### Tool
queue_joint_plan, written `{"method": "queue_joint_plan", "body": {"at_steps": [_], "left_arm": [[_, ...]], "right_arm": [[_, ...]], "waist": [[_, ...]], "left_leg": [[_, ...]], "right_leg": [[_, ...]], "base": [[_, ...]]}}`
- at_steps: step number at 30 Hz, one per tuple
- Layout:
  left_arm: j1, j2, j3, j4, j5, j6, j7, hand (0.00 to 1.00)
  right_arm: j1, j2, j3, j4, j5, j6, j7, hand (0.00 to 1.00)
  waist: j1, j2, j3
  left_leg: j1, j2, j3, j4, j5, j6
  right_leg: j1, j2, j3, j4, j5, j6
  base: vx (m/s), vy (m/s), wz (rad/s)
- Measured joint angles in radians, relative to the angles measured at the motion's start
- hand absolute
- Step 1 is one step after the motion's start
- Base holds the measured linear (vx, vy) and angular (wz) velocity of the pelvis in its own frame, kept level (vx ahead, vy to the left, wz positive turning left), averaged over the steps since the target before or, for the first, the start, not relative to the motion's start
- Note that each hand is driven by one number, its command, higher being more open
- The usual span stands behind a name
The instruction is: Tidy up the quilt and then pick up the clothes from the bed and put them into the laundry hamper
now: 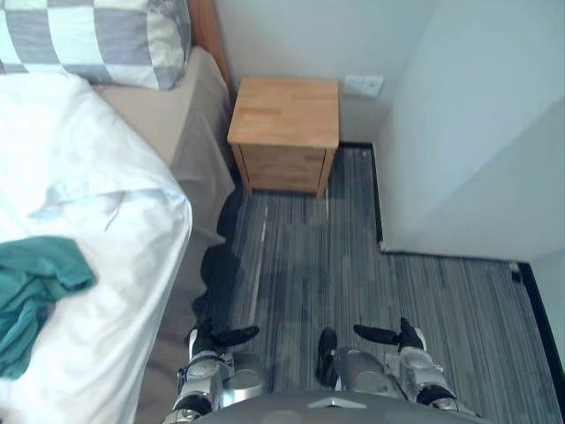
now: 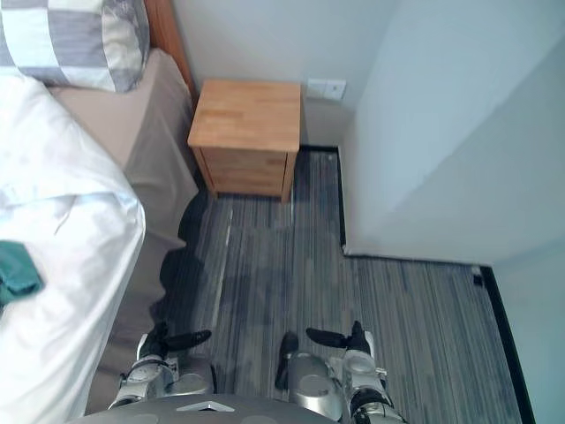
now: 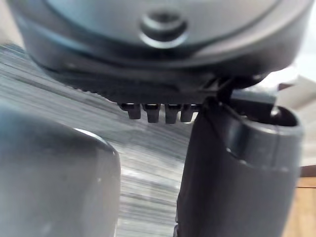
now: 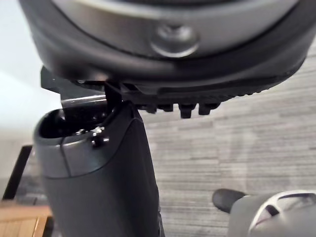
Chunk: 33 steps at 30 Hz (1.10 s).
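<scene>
A white quilt (image 1: pixel 79 177) lies rumpled over the bed on the left, its edge hanging down the side. On it, by the view's left edge, a teal garment (image 1: pixel 35 291) lies crumpled. My left hand (image 1: pixel 212 339) hangs low beside the bed's edge, apart from the quilt, with its fingers relaxed and its thumb (image 3: pixel 237 168) standing out. Over the carpet to the right my right hand (image 1: pixel 404 336) hangs the same way, thumb (image 4: pixel 98 173) out. Both hands hold nothing.
A grey-and-white checked pillow (image 1: pixel 97 35) rests at the bed's head on a tan sheet (image 1: pixel 185 124). A wooden nightstand (image 1: pixel 284 110) stands in the corner. A white wall (image 1: pixel 468 132) juts in on the right. Striped grey carpet (image 1: pixel 353 265) runs between the bed and that wall.
</scene>
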Motion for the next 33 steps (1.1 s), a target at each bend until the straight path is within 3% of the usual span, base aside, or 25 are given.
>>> {"method": "queue_joint_plan", "body": {"at_steps": [2, 3, 4, 5, 6, 8, 9, 10, 11, 12, 13, 14, 15, 17, 18, 19, 20, 21, 22, 24, 25, 26, 28, 30, 33], "left_arm": [[-0.001, -0.006, 0.0, -0.027, -0.025, -0.006, -0.001, 1.0], [-0.001, -0.007, -0.002, -0.034, -0.025, -0.01, -0.001, 1.0], [0.0, -0.006, -0.005, -0.032, -0.024, -0.012, 0.0, 1.0], [0.002, -0.005, -0.015, -0.022, -0.021, -0.012, 0.002, 1.0], [-0.003, 0.007, -0.014, -0.006, -0.022, -0.012, 0.001, 1.0], [-0.015, 0.029, 0.016, -0.007, -0.025, -0.01, 0.004, 1.0], [-0.02, 0.037, 0.013, 0.004, -0.018, 0.005, 0.005, 1.0], [-0.02, 0.035, 0.005, 0.013, -0.018, 0.013, 0.005, 1.0], [-0.019, 0.044, -0.013, 0.025, -0.016, 0.028, 0.005, 1.0], [-0.02, 0.054, -0.036, 0.04, 0.004, 0.039, 0.007, 1.0], [-0.021, 0.055, -0.045, 0.043, 0.019, 0.048, 0.008, 1.0], [-0.02, 0.054, -0.064, 0.051, 0.022, 0.053, 0.009, 1.0], [-0.018, 0.053, -0.086, 0.05, 0.023, 0.054, 0.01, 1.0], [-0.012, 0.051, -0.111, 0.055, 0.024, 0.055, 0.019, 1.0], [-0.014, 0.052, -0.122, 0.054, 0.027, 0.054, 0.019, 1.0], [-0.016, 0.052, -0.128, 0.054, 0.042, 0.052, 0.02, 1.0], [-0.015, 0.054, -0.128, 0.054, 0.062, 0.052, 0.021, 1.0], [-0.012, 0.062, -0.127, 0.052, 0.068, 0.05, 0.019, 1.0], [-0.016, 0.044, -0.124, 0.062, 0.069, 0.049, 0.017, 1.0], [-0.003, 0.011, -0.108, 0.052, 0.073, 0.047, 0.017, 1.0], [-0.001, 0.008, -0.105, 0.052, 0.089, 0.049, 0.015, 1.0], [-0.001, 0.008, -0.105, 0.051, 0.092, 0.049, 0.015, 1.0], [0.01, 0.01, -0.103, 0.04, 0.089, 0.046, 0.016, 1.0], [0.019, 0.009, -0.09, 0.041, 0.089, 0.035, 0.018, 1.0], [0.026, 0.013, -0.022, 0.055, 0.057, 0.037, 0.024, 1.0]], "right_arm": [[-0.003, 0.006, 0.004, 0.01, -0.027, 0.003, 0.0, 1.0], [0.002, 0.011, 0.002, 0.008, -0.028, 0.003, -0.001, 1.0], [0.009, 0.012, 0.0, 0.006, -0.026, 0.002, -0.001, 1.0], [0.016, 0.01, -0.008, 0.0, -0.019, 0.011, -0.001, 1.0], [0.017, 0.02, -0.004, 0.004, -0.022, 0.02, -0.003, 1.0], [0.021, 0.041, 0.006, 0.019, -0.031, 0.021, -0.003, 1.0], [0.006, 0.041, 0.006, 0.024, -0.05, 0.021, 0.001, 1.0], [0.004, 0.044, 0.006, 0.026, -0.066, 0.021, 0.002, 1.0], [0.002, 0.052, -0.001, 0.022, -0.062, 0.022, 0.005, 1.0], [-0.012, 0.055, 0.005, 0.013, -0.063, 0.02, 0.007, 1.0], [-0.01, 0.054, 0.016, 0.0, -0.064, 0.019, 0.004, 1.0], [-0.007, 0.047, 0.036, -0.021, -0.065, 0.014, 0.0, 1.0], [0.002, 0.045, 0.044, -0.035, -0.064, 0.008, -0.003, 1.0], [0.003, 0.046, 0.053, -0.057, -0.063, -0.007, -0.004, 1.0], [0.009, 0.042, 0.054, -0.075, -0.061, -0.008, -0.005, 1.0], [0.011, 0.033, 0.054, -0.075, -0.061, -0.009, -0.006, 1.0], [0.021, 0.026, 0.055, -0.073, -0.061, -0.008, -0.006, 1.0], [0.044, 0.034, 0.054, -0.074, -0.059, -0.007, -0.007, 1.0], [0.034, -0.005, 0.047, -0.056, -0.057, 0.0, -0.007, 1.0], [0.036, -0.023, 0.043, -0.045, -0.057, 0.01, -0.021, 1.0], [0.034, -0.026, 0.041, -0.045, -0.046, 0.016, -0.015, 1.0], [0.035, -0.025, 0.039, -0.048, -0.038, 0.017, -0.014, 1.0], [0.052, -0.016, 0.03, -0.054, -0.008, 0.018, -0.018, 1.0], [0.048, -0.009, 0.018, -0.053, 0.006, 0.016, -0.025, 1.0], [0.049, 0.041, -0.032, -0.051, 0.055, 0.013, -0.028, 1.0]], "waist": [[0.021, -0.003, 0.002], [0.025, -0.009, 0.002], [0.023, -0.007, 0.001], [0.017, 0.008, -0.006], [0.015, -0.015, -0.017], [0.044, -0.093, -0.045], [0.036, -0.099, -0.04], [0.024, -0.099, -0.04], [0.008, -0.102, -0.039], [-0.009, -0.103, -0.039], [-0.013, -0.1, -0.038], [-0.018, -0.086, -0.03], [-0.019, -0.069, -0.026], [-0.035, -0.063, -0.029], [-0.04, -0.064, -0.029], [-0.043, -0.068, -0.031], [-0.049, -0.092, -0.043], [-0.054, -0.115, -0.052], [-0.053, -0.055, -0.049], [-0.029, -0.013, -0.067], [-0.035, -0.009, -0.066], [-0.035, -0.009, -0.066], [-0.035, -0.02, -0.064], [-0.031, -0.019, -0.068], [-0.047, -0.03, -0.081]], "left_leg": [[-0.082, -0.04, 0.071, -0.181, -0.073, -0.005], [-0.095, -0.074, 0.145, -0.364, -0.07, 0.002], [-0.094, -0.087, 0.21, -0.467, -0.042, 0.014], [-0.096, -0.075, 0.387, -0.636, 0.097, 0.056], [-0.06, -0.083, 0.563, -0.67, 0.05, 0.184], [-0.07, -0.139, 0.574, -0.664, -0.025, 0.196], [-0.05, -0.174, 0.528, -0.675, -0.05, 0.213], [-0.029, -0.192, 0.501, -0.688, -0.049, 0.207], [0.01, -0.214, 0.444, -0.706, -0.064, 0.197], [0.056, -0.231, 0.383, -0.733, -0.071, 0.19], [0.085, -0.24, 0.352, -0.754, -0.069, 0.187], [0.149, -0.243, 0.291, -0.797, -0.062, 0.175], [0.203, -0.239, 0.221, -0.84, -0.053, 0.161], [0.238, -0.222, 0.1, -0.879, -0.04, 0.139], [0.236, -0.215, 0.015, -0.879, -0.035, 0.131], [0.232, -0.215, -0.05, -0.875, -0.031, 0.124], [0.225, -0.226, -0.104, -0.871, -0.029, 0.086], [0.218, -0.249, -0.146, -0.866, -0.041, 0.04], [0.21, -0.191, -0.168, -0.864, -0.062, 0.001], [0.201, -0.146, -0.144, -0.897, -0.023, -0.033], [0.201, -0.115, -0.071, -0.909, 0.007, -0.085], [0.205, -0.101, -0.01, -0.908, 0.019, -0.103], [0.24, -0.054, 0.294, -0.888, 0.04, -0.064], [0.238, -0.049, 0.375, -0.882, 0.067, -0.057], [0.242, -0.082, 0.397, -0.931, 0.085, -0.037]], "right_leg": [[0.088, -0.025, 0.008, -0.042, -0.03, 0.042], [0.13, -0.05, -0.003, -0.058, -0.059, 0.092], [0.146, -0.057, -0.018, -0.064, -0.077, 0.12], [0.191, -0.054, -0.056, -0.073, -0.123, 0.186], [0.226, -0.07, -0.11, -0.067, -0.173, 0.217], [0.199, -0.137, -0.153, 0.049, -0.249, 0.258], [0.162, -0.18, -0.15, 0.232, -0.254, 0.276], [0.124, -0.208, -0.143, 0.359, -0.234, 0.302], [0.025, -0.244, -0.076, 0.634, -0.175, 0.358], [-0.055, -0.244, -0.027, 0.811, -0.178, 0.352], [-0.085, -0.243, -0.016, 0.857, -0.185, 0.339], [-0.119, -0.236, -0.024, 0.867, -0.208, 0.297], [-0.157, -0.209, -0.014, 0.803, -0.241, 0.237], [-0.228, -0.118, 0.133, 0.626, -0.266, 0.198], [-0.268, -0.061, 0.292, 0.498, -0.26, 0.209], [-0.282, -0.039, 0.414, 0.397, -0.241, 0.233], [-0.271, -0.046, 0.505, 0.272, -0.196, 0.276], [-0.249, -0.092, 0.529, 0.14, -0.037, 0.301], [-0.238, -0.071, 0.433, 0.189, -0.02, 0.323], [-0.211, -0.054, 0.37, 0.167, -0.039, 0.29], [-0.181, -0.061, 0.306, 0.166, -0.048, 0.274], [-0.163, -0.064, 0.281, 0.164, -0.05, 0.271], [-0.077, -0.086, 0.2, 0.14, -0.065, 0.245], [-0.055, -0.093, 0.172, 0.12, -0.071, 0.241], [-0.023, -0.125, 0.128, 0.062, -0.061, 0.262]], "base": [[0.51, -0.066, -0.09], [0.32, 0.012, 0.11], [0.42, 0.019, 0.51], [0.55, 0.036, 1.08], [0.69, 0.054, 1.26], [0.72, 0.032, 1.05], [0.62, 0.03, 0.93], [0.63, 0.056, 1.23], [0.59, 0.0, 1.44], [0.59, -0.049, 1.47], [0.57, -0.132, 1.54], [0.55, -0.194, 1.56], [0.61, -0.285, 1.78], [0.44, -0.331, 1.9], [0.38, -0.447, 2.2], [0.36, -0.474, 2.39], [0.35, -0.513, 2.32], [0.31, -0.531, 2.47], [0.29, -0.497, 1.95], [0.23, -0.366, 1.35], [0.17, -0.308, 1.17], [0.09, -0.278, 1.32], [0.08, -0.195, 1.16], [0.02, -0.045, 0.63], [-0.03, 0.079, 0.4]]}}
